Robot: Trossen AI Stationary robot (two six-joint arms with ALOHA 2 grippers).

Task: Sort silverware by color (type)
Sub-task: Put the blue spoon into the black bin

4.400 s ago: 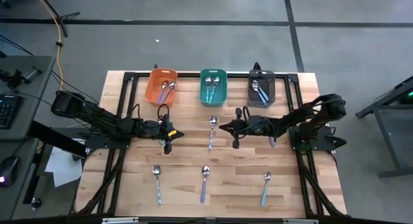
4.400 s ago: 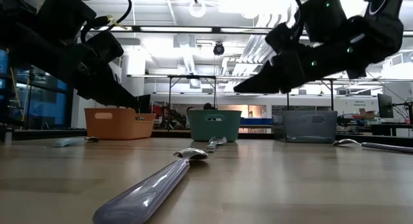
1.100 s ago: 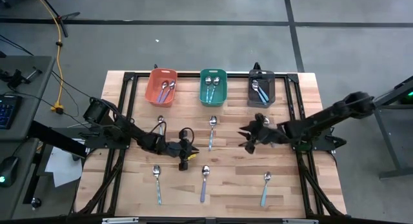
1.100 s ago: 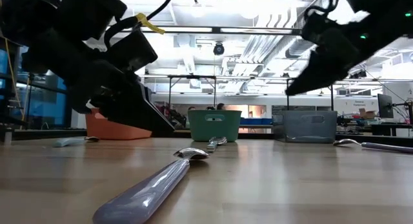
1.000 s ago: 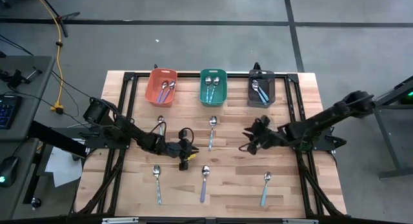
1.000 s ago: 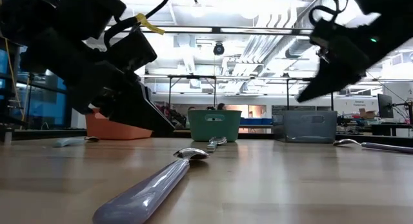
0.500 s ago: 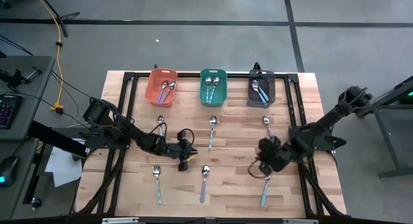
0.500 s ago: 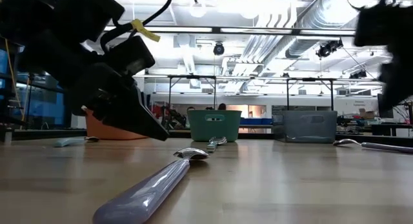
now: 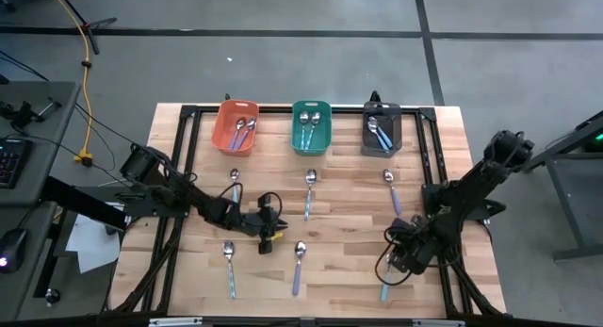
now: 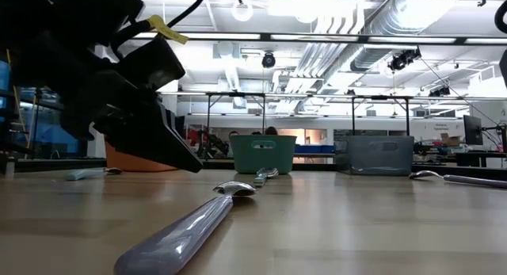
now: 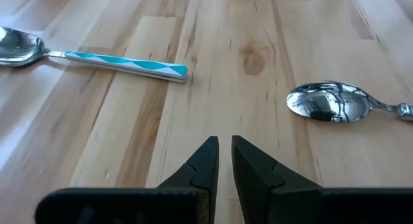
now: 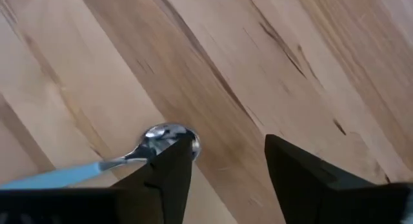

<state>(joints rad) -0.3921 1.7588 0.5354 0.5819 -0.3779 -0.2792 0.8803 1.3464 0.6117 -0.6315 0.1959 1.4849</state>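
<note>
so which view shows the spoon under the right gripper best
The right wrist view: the light blue spoon lies just ahead of the open right gripper. In the high view the arm covers its bowl, leaving only the handle. The low and left wrist views miss it.

Six spoons (image 9: 309,193) with pastel handles lie flat and apart on the bench (image 9: 339,280); others rest inside the far bins (image 9: 311,127).

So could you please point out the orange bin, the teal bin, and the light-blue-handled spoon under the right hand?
orange bin (image 9: 222,131): high view, on its left wall.
teal bin (image 9: 311,150): high view, on its near rim.
light-blue-handled spoon (image 12: 169,133): right wrist view, on its shiny bowl.
right hand (image 12: 226,166): right wrist view, midway between its open fingertips.
</note>
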